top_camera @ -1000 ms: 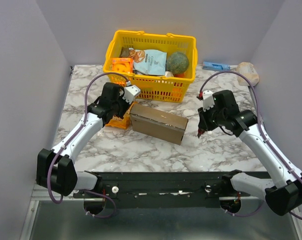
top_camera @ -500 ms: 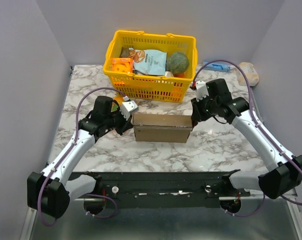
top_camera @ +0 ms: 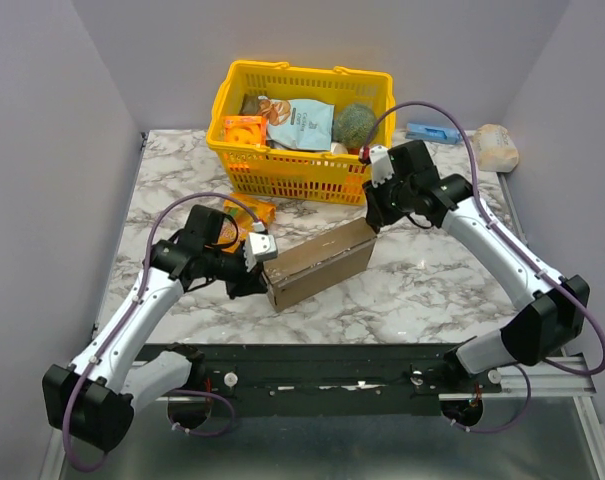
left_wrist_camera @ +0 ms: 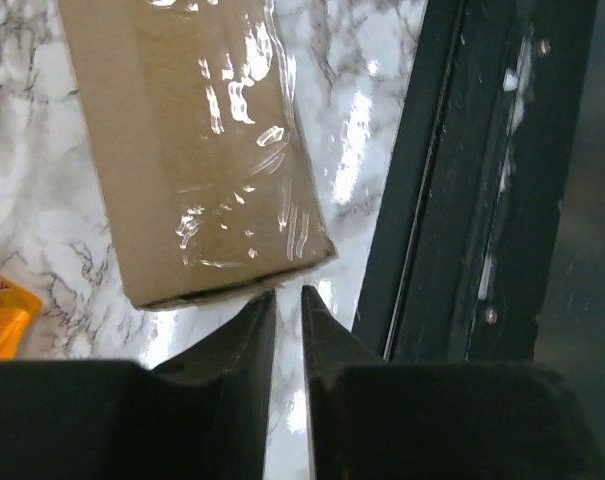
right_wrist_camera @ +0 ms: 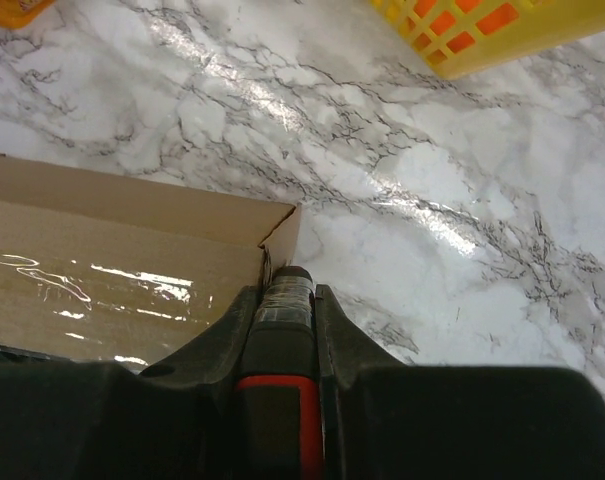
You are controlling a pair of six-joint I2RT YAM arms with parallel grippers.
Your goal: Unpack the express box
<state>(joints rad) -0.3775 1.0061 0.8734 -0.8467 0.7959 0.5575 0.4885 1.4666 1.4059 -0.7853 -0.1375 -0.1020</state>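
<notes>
The top external camera is looking down from above and behind the arms, taking in the whole marble table. The left wrist camera is hanging close over the near end of the express box and a black rail. The right wrist camera is facing the box's far end up close, past a red-and-black tool. All three views are sharing the box.

Closed brown express box, flat, askew.

Bright overhead glare on express box

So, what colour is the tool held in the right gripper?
The tool is black and red with a dark, shiny tip; the right wrist view shows it best.
</notes>
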